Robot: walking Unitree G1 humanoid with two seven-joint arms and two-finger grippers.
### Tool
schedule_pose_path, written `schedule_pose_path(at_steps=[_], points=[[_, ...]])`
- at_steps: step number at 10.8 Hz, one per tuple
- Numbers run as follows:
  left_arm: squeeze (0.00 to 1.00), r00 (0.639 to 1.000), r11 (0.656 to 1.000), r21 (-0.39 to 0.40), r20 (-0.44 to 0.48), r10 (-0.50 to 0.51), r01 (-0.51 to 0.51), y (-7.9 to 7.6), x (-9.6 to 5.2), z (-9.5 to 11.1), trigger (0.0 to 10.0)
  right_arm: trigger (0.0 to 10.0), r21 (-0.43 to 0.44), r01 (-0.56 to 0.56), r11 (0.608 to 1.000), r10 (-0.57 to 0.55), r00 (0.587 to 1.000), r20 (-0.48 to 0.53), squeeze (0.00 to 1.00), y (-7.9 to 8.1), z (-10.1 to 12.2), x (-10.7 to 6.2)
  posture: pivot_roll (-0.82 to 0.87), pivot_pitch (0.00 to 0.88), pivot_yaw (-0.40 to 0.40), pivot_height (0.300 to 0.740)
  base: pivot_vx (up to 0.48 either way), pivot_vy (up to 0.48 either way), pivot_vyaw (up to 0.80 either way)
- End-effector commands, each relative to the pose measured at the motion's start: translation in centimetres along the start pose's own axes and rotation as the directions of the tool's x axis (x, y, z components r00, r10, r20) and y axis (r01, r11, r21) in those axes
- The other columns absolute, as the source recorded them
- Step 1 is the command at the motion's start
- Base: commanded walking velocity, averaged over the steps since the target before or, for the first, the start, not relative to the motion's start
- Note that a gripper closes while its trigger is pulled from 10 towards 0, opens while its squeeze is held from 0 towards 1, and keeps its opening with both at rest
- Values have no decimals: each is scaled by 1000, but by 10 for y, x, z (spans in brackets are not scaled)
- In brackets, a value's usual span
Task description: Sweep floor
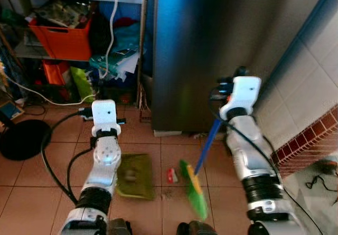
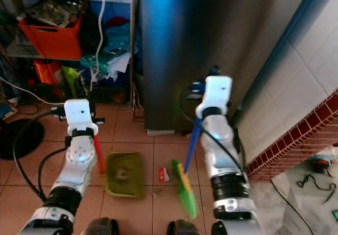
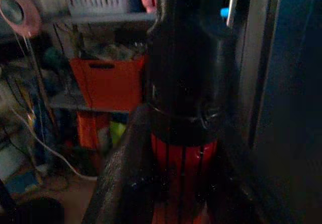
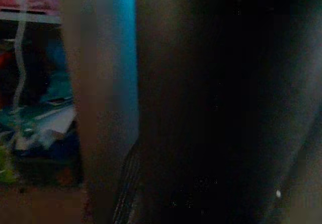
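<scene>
Sweeping is in hand on the tiled floor (image 1: pixel 158 214), judged from how the tools lie. Nearest, the green brush head of the broom (image 1: pixel 194 188) is set on the tiles just right of a small red and white scrap of litter (image 1: pixel 172 175). The blue shaft is carried up to the right gripper (image 1: pixel 217 120); it is taken to be clamped on the shaft, though the fingers themselves cannot be made out, and the right wrist view is too dark to settle it.

Left of the litter, the green dustpan (image 2: pixel 124 174) lies on the floor, its mouth apparently turned towards the brush. Its red handle (image 2: pixel 98 153) is pinched by the left gripper (image 3: pixel 183 133), as the left wrist view shows.

Farther off stand a dark fridge (image 1: pixel 211 50) and, to its left, shelves with an orange crate (image 1: pixel 63 37).

Some risk is judged here: the litter could be flicked past the pan's edge if the stroke is made too briskly, or pushed under the pan's lip if the pan is held tilted off the tiles. A white cable (image 1: pixel 53 99) trailing far left could be snagged.
</scene>
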State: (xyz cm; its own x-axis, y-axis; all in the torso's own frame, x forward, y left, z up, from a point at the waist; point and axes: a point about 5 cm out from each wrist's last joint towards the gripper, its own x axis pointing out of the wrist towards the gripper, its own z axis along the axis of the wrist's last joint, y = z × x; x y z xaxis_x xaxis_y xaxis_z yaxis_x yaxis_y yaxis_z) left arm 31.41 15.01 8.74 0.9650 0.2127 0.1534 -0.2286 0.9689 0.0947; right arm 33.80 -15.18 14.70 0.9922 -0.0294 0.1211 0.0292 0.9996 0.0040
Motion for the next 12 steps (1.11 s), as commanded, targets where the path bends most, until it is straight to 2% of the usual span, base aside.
schedule_pose_path(at_steps=[1,3,6,8,9,10,11,12], points=[[0,999,1000,-18,27,-23,24,-4,2,2,10000,10000,-4,27,1000,-27,999,24,0,-4,9,3,-90,103,-81,740,0,0,0],[0,995,995,-54,-49,-83,80,-14,3,-10,10000,10000,69,98,993,-95,994,-48,0,-2,2,4,-83,104,-82,740,0,0,0],[0,993,994,-62,-78,-93,88,-13,4,-16,10000,10000,234,221,947,-181,967,-181,0,-2,-11,4,-81,104,-62,740,0,0,0],[0,992,994,-62,-82,-98,94,-13,5,-18,10000,10000,346,266,899,-188,952,-243,0,0,-13,3,-81,99,-57,740,0,0,0],[0,991,993,-61,-84,-102,97,-14,5,-18,10000,10000,442,276,854,-170,949,-264,0,3,-7,7,-82,95,-57,740,0,0,0],[0,991,993,-60,-85,-105,100,-14,5,-18,10000,10000,520,210,828,-110,970,-218,0,12,8,13,-83,92,-57,740,0,0,0],[0,991,993,-61,-86,-106,101,-15,6,-19,10000,10000,597,86,798,-12,992,-127,0,25,34,21,-84,86,-56,740,0,0,0],[0,991,993,-61,-86,-107,102,-15,6,-19,10000,10000,576,9,817,29,998,-56,0,29,49,25,-84,86,-56,740,0,0,0]])
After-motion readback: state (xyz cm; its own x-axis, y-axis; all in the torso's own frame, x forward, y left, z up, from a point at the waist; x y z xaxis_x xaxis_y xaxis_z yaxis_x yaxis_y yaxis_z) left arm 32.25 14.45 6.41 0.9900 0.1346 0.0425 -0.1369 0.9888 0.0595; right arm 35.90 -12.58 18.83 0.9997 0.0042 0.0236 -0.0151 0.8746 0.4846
